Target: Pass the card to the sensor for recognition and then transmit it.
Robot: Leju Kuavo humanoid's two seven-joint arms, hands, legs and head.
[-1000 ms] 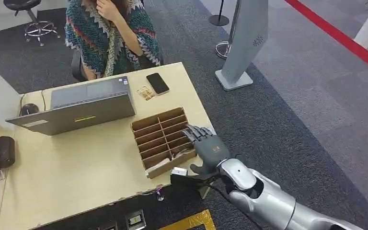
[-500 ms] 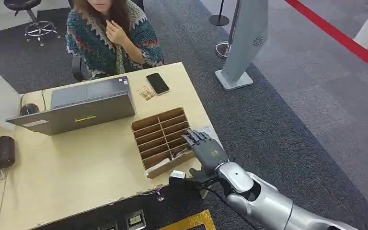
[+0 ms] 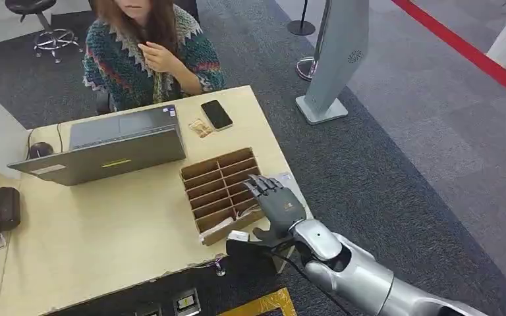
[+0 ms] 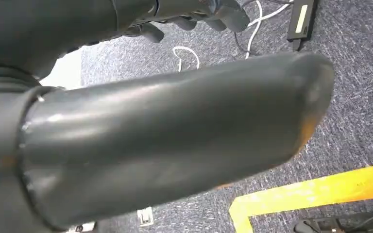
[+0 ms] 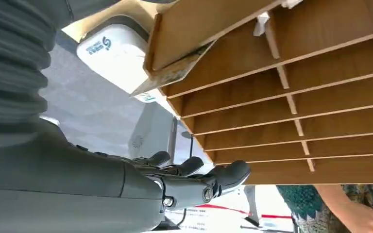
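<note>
At lower centre of the head view, the right hand [image 3: 278, 207] lay over the right edge of the wooden divider box [image 3: 221, 191] on the bench [image 3: 105, 230], its fingers [image 3: 261, 186] apart and holding nothing. Crumpled white scraps lay in the box's nearest slot. The left hand [image 4: 199, 12] hung over grey carpet, whether its fingers were together I cannot tell.
</note>
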